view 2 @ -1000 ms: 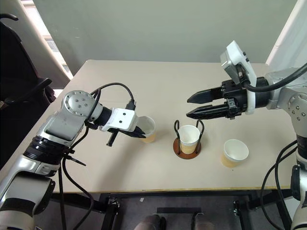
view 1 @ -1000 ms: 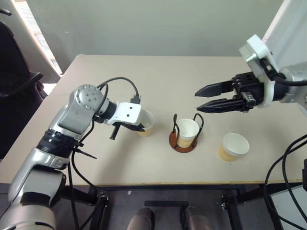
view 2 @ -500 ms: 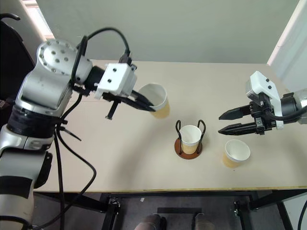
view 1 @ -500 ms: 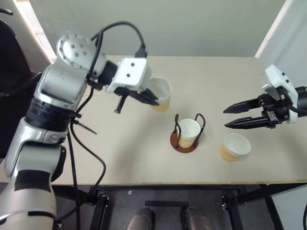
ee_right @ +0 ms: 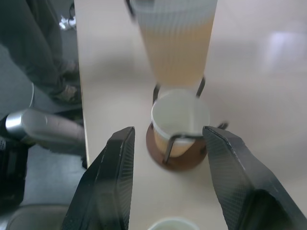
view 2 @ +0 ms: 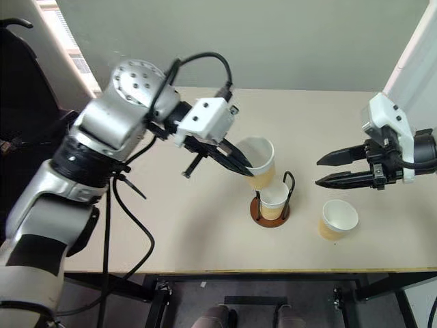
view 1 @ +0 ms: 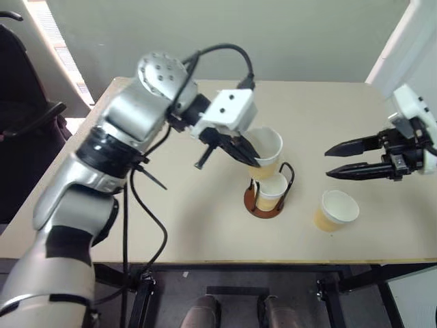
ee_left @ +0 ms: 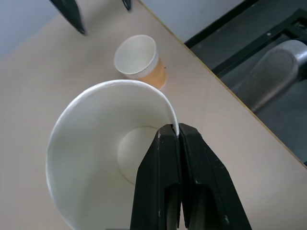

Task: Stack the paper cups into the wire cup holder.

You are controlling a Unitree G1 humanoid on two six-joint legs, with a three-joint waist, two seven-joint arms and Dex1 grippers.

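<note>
While the left gripper (view 1: 251,156) pinches the white rolled rim of a tan-yellow tapered paper cup (view 1: 266,154) between its closed black fingers, that cup hangs in the air just above the round reddish-brown wire cup holder (view 1: 263,203) near the front edge of the beige desk (view 1: 205,225). A second paper cup (view 1: 270,190) sits inside the holder's dark loops. A third cup (view 1: 334,210) stands upright toward the front right corner, beneath the right gripper (view 1: 329,162), whose jaws are parted and empty.
</note>
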